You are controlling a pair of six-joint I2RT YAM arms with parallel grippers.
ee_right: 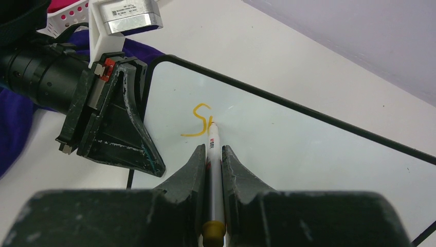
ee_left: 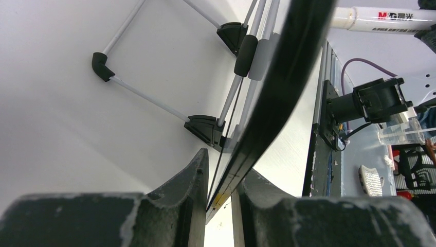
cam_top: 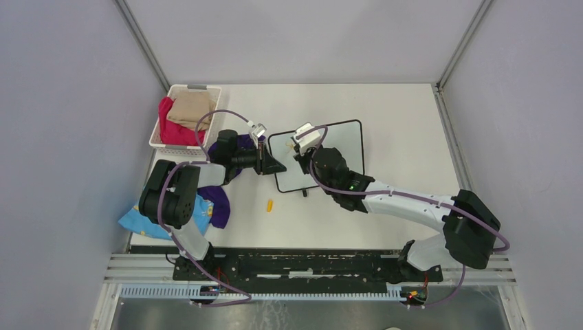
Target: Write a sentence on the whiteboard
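Two arms are on the job, both reaching to mid-table. One board [cam_top: 330, 148] sits out in the middle of the table [cam_top: 405, 206], slightly toward the far side, between the two grippers. One of its little black feet [cam_top: 304, 193] shows at the near edge.

The left gripper [ee_left: 223, 172] comes in from the left, its two fingers pinching the board's black frame at about the middle of the left edge. In the left wrist view that frame edge runs straight up between the fingers.

The right gripper [ee_right: 214, 150] has its two fingers pressed on one marker [ee_right: 214, 180], a white barrel lying along the gap between them with its orange end toward the camera. The tip touches the board's surface.

The sentence [ee_right: 198, 121] has barely begun. It is one orange letter, an S, near the board's left end, with a short stroke just beside it where the tip rests. The rest of the surface is blank.

One small orange piece [cam_top: 269, 205] lies on the table just in front of the board, apart from it.

At the far left corner stands one white basket [cam_top: 172, 146] holding two cloths, one red [cam_top: 172, 127] and one tan [cam_top: 191, 108]. Two more cloths lie on the table by the left arm, one purple [cam_top: 218, 203] and one blue [cam_top: 134, 221].
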